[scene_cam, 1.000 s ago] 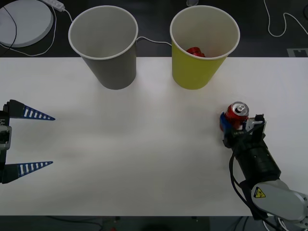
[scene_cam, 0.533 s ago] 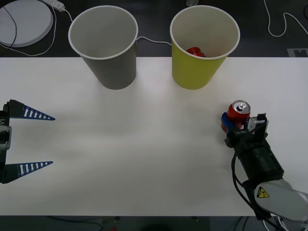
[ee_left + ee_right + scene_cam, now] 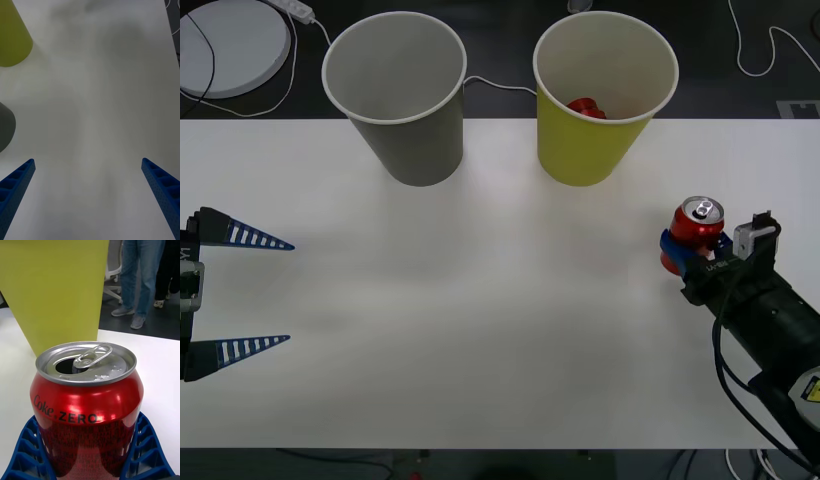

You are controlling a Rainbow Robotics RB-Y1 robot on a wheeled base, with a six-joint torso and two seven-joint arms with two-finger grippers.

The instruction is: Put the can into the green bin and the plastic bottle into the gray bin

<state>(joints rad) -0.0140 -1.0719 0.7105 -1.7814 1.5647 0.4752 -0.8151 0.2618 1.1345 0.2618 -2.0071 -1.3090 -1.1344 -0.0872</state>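
Note:
The can [image 3: 697, 225] is red with a silver top and stands upright near the table's right edge. My right gripper [image 3: 683, 247] is shut on its lower half. In the right wrist view the can [image 3: 88, 401] sits between the blue fingers [image 3: 26, 452], with the green bin [image 3: 56, 288] close behind it. The green bin [image 3: 600, 150] stands at the back right and has something red [image 3: 586, 107] inside. Left of it is the gray bin [image 3: 415, 145]. My left gripper [image 3: 288, 292] hangs open over the table's left edge, holding nothing. The plastic bottle is out of view.
A white round disc [image 3: 235, 40] and cables lie on the dark floor behind the table. The white table [image 3: 480, 300] is bare between the arms. The left wrist view shows the open left gripper [image 3: 88, 161] over bare table, with the bases of both bins [image 3: 13, 37] beyond.
My right gripper has carried the can to the right and slightly toward the back of the table. The left arm has not moved.

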